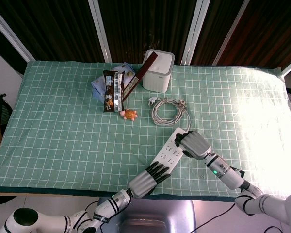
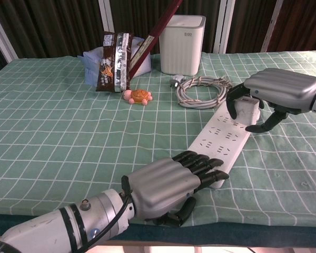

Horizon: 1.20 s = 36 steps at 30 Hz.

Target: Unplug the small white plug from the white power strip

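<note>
Plug [image 2: 246, 110] half hidden under right hand [image 2: 278, 94] fingers.

- Strong light is pouring in at the right of the head view, washing out the green cloth [image 1: 262, 121] on the bench there.
- The dark panels behind are staying dim.
- Both views are rendering sharp; the nearest robot hand [image 2: 166, 182] is casting a soft shadow underneath itself.
</note>
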Motion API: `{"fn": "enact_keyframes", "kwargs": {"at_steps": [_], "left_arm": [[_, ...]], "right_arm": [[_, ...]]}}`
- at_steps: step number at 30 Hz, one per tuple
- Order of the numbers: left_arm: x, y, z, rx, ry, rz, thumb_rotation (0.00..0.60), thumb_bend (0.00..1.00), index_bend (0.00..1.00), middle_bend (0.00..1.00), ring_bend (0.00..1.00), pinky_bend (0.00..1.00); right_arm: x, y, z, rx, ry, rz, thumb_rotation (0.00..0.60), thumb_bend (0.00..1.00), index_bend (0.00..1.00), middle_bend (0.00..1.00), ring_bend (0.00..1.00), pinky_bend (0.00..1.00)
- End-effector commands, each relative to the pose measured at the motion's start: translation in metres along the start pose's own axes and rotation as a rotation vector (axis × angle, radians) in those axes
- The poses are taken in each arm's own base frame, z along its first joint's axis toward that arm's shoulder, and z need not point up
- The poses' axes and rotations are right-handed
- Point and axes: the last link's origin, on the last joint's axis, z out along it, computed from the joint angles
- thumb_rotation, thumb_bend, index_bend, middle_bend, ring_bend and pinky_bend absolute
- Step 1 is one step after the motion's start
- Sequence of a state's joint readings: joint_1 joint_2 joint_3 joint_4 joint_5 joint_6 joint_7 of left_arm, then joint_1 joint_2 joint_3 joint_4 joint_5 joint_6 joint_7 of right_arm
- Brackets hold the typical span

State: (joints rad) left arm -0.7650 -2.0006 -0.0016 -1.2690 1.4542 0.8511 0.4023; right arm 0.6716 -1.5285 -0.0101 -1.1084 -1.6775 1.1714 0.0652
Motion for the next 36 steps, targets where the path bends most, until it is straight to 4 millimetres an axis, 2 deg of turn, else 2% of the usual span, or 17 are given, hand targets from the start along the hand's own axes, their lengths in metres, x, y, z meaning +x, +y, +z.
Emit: {"fn": "enact_keyframes", "kwargs": {"at_steps": [1,10,18,22,29,33,36], "left_arm": [[-0.001,0.0,0.0,0.002,-0.003,-0.001,0.537,0.76,0.0,0.0,0.0,0.08],[-0.001,0.003,0.001,-0.006,0.0,0.003,0.539,0.76,0.0,0.0,0.0,0.08],[0.003,0.002,0.0,-0.004,0.016,-0.001,0.542,0.76,0.0,0.0,0.0,0.08],[0.01,0.004,-0.001,-0.019,0.056,-0.015,0.537,0.76,0.0,0.0,0.0,0.08],[0.029,0.0,-0.006,-0.037,0.147,-0.043,0.507,0.74,0.0,0.0,0.0,0.08],[0.033,-0.002,-0.007,-0.037,0.16,-0.046,0.497,0.74,0.0,0.0,0.0,0.08],[0.041,-0.01,-0.011,-0.022,0.198,-0.06,0.486,0.74,0.0,0.0,0.0,0.08]], "right_arm": [[0.003,-0.002,-0.005,0.06,0.043,-0.043,0.6,0.54,0.97,0.67,0.64,0.7],[0.002,-0.003,-0.014,0.177,0.055,-0.194,0.6,0.52,0.97,0.67,0.64,0.7],[0.004,0.002,-0.023,0.221,0.079,-0.196,0.6,0.51,0.97,0.67,0.64,0.7],[0.007,0.008,-0.039,0.218,0.064,-0.217,0.6,0.51,0.97,0.67,0.64,0.71],[0.003,0.03,-0.075,0.156,-0.072,-0.376,0.6,0.5,0.97,0.67,0.64,0.71],[0.001,0.033,-0.081,0.151,-0.097,-0.403,0.6,0.5,0.97,0.67,0.64,0.71],[-0.01,0.047,-0.102,0.118,-0.204,-0.548,0.6,0.49,0.94,0.67,0.64,0.71]]}}
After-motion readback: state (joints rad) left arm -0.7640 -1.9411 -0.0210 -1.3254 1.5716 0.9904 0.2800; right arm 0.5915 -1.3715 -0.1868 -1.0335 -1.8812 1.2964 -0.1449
